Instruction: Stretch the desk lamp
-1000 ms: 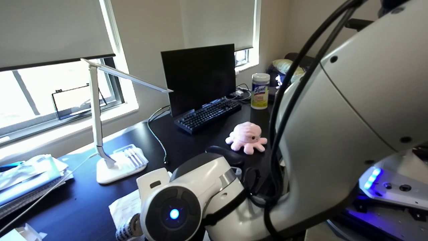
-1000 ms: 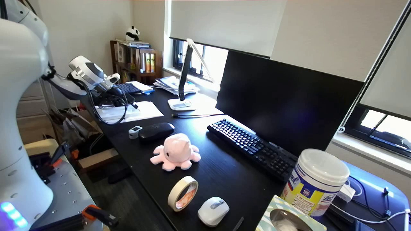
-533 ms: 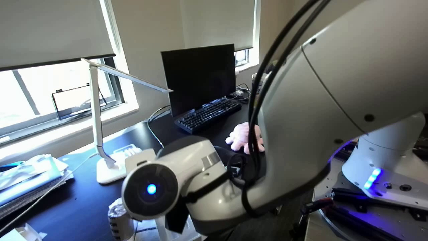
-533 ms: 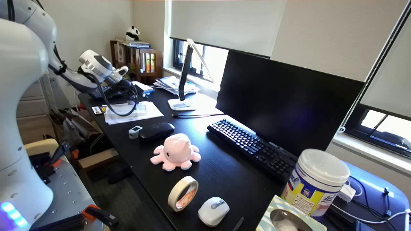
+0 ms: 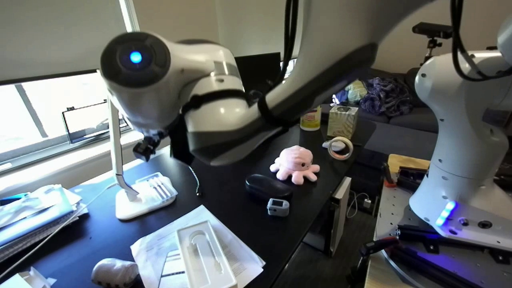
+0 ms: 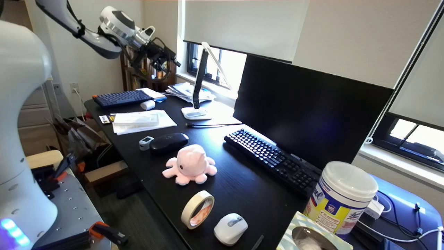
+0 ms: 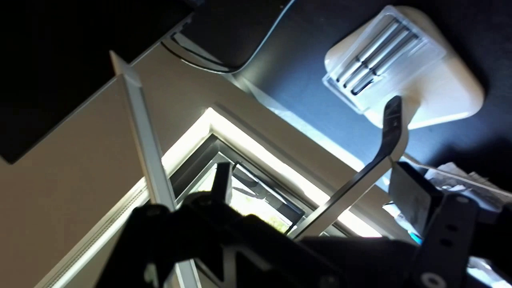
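The white desk lamp stands on the desk by the window, its base flat and its post upright. Its long bar head slopes down from the post top towards the monitor. In an exterior view the wrist hides most of the head; base and post show. In the wrist view the base, post and head show. My gripper is open and empty, its fingers wide apart. The post shows between the fingers in that view, apparently beyond them. The gripper hangs near the lamp's upper part.
The monitor and keyboard stand beside the lamp. A pink octopus toy, a black case and papers with a white box tray lie on the desk. Stacked papers lie by the lamp base.
The arm has risen from low over the desk papers and moved towards the lamp, up and right in an exterior view. The lamp has not moved.
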Action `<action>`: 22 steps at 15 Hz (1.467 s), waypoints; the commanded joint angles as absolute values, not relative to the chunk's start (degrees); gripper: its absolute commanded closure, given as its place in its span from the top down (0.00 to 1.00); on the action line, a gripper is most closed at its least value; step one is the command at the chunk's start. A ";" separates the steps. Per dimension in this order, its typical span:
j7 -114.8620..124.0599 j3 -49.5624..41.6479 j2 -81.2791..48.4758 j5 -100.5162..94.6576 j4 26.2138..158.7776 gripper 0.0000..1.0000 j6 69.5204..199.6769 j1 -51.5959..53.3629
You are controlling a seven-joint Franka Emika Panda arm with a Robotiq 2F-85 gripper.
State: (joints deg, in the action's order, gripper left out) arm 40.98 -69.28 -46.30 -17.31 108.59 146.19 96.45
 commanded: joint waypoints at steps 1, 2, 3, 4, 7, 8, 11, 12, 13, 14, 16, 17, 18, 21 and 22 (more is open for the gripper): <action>35.70 -76.15 -34.09 -21.75 113.06 1.00 140.68 104.36; 34.33 -78.87 -31.25 -23.27 114.38 1.00 140.05 107.05; 33.01 -81.72 -28.49 -24.51 115.31 1.00 138.71 110.36; 32.08 -85.55 -26.38 -25.83 116.38 1.00 136.14 114.56; 29.43 -97.05 -22.69 -27.13 119.38 1.00 131.42 126.97; 29.29 -101.51 -22.94 -26.05 120.92 1.00 131.25 131.30; 27.99 -115.53 -26.17 -19.27 127.58 1.00 132.27 144.47; 27.50 -119.97 -28.08 -16.02 130.57 1.00 133.09 148.26; 26.71 -124.54 -29.77 -12.83 134.03 1.00 135.18 152.31; 22.84 -126.21 -34.09 -6.37 137.95 1.00 138.69 152.66; 18.55 -126.20 -35.50 1.64 142.03 1.00 142.79 150.70; 16.09 -126.89 -37.16 6.06 144.67 1.00 144.47 150.32; 14.02 -127.31 -38.80 10.46 147.07 1.00 144.94 149.88; 1.28 -129.21 -43.23 23.96 154.31 1.00 145.77 149.18; -3.27 -130.02 -43.69 27.40 155.93 1.00 145.86 149.05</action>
